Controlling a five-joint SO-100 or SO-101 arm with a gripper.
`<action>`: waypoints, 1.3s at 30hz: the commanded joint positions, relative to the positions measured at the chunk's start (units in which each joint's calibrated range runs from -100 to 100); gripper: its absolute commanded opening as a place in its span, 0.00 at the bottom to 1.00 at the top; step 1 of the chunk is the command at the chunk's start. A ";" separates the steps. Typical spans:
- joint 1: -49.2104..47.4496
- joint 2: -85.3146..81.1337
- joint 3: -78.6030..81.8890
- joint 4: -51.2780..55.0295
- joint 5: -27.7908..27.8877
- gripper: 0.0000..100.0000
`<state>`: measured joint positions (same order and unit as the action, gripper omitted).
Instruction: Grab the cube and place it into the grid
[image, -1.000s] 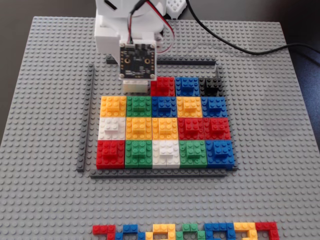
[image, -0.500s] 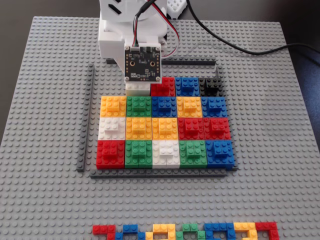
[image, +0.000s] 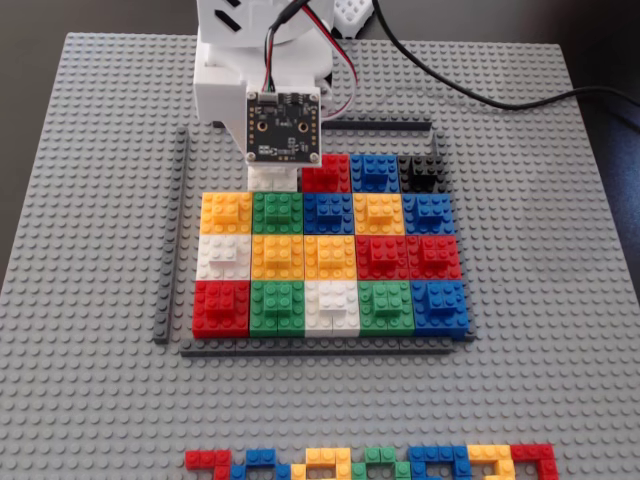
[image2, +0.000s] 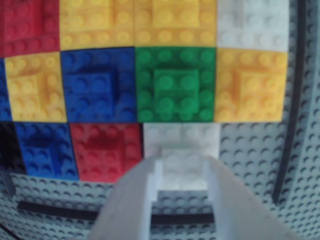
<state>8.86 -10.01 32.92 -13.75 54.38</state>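
Note:
The white cube (image2: 182, 142) sits in the grid's far row, next to a red block (image2: 105, 150) and behind a green one (image2: 175, 85). My gripper (image2: 183, 167) has a finger on each side of the cube's raised top piece and is shut on it. In the fixed view the arm's camera board (image: 285, 125) covers the gripper, and only a white edge of the cube (image: 272, 181) shows below it. The grid (image: 330, 255) is a patchwork of coloured blocks in rows, bordered by dark grey strips (image: 320, 348).
The grey studded baseplate (image: 90, 400) carries everything. A jagged line of small coloured bricks (image: 370, 462) lies at the near edge. A dark strip (image: 172, 240) runs down the grid's left side. A black cable (image: 480, 95) crosses the top right.

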 joint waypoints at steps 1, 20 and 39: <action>-0.79 -0.91 -0.07 -0.71 -0.59 0.02; -0.35 -0.83 2.65 -2.03 -0.29 0.04; 0.24 -2.63 5.37 -3.94 -1.71 0.16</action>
<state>8.93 -11.37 37.86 -16.24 52.87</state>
